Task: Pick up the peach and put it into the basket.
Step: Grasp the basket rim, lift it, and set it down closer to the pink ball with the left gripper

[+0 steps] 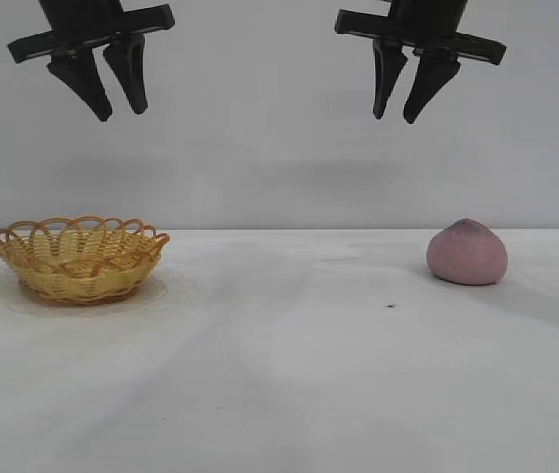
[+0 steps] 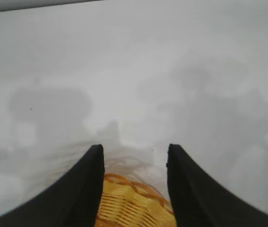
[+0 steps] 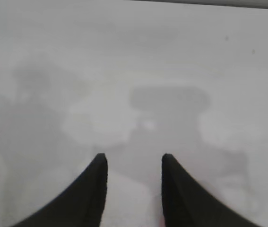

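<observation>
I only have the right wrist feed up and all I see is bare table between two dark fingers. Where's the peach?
Observer: The peach sits on the table at the right side, below the right gripper, which hangs high with its fingers apart.
Operator: And the basket?
Observer: The basket is far off at the left side, with nothing showing inside it.
Operator: What's the left arm doing?
Observer: The left gripper hangs open high above the basket; its wrist view shows the basket's weave between its fingers.
</observation>
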